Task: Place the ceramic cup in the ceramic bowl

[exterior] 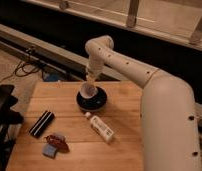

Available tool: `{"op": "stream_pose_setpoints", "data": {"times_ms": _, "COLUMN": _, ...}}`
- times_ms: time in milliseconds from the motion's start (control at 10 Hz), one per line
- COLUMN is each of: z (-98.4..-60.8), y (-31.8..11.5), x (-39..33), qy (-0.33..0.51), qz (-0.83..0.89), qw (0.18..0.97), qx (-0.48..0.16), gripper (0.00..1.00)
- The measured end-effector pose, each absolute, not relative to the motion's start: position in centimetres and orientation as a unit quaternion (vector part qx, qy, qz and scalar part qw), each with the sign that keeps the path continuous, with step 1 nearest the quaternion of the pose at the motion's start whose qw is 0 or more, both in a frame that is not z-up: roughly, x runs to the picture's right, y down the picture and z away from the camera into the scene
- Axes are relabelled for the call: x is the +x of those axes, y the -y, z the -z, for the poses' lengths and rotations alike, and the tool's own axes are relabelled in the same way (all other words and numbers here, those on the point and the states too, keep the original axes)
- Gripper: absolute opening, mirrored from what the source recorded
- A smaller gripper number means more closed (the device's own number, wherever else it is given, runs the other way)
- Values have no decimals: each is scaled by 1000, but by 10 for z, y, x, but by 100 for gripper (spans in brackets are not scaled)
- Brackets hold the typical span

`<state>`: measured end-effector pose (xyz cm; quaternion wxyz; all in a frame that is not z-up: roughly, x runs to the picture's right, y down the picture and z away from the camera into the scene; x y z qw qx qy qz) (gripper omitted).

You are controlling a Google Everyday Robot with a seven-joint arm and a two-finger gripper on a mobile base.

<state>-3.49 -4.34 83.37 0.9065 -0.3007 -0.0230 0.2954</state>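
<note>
The ceramic cup (88, 91), small, pale and without a handle, sits tilted at the top of the ceramic bowl (92, 102), over its back left part. The bowl is round, glossy and dark, and stands on the wooden table (125, 107) near its far edge. My gripper (90, 80) reaches straight down from the white arm and is right at the cup's upper rim. I cannot tell whether the cup rests in the bowl or hangs just above its floor.
A white bottle with a label (100, 128) lies just in front of the bowl. A black rectangular box (42, 124) lies at the left. A red-brown object (57, 140) and a small blue one (49, 150) lie at the front left. Dark furniture (1, 117) stands beside the table's left edge.
</note>
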Motion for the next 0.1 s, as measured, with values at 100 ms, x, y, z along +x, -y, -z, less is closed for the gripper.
{"op": "stream_pose_setpoints", "data": {"times_ms": 100, "z": -835, "y": 44, "x": -36, "qy": 22, "qz": -295, "qw": 907, "qx": -301, "gripper": 75}}
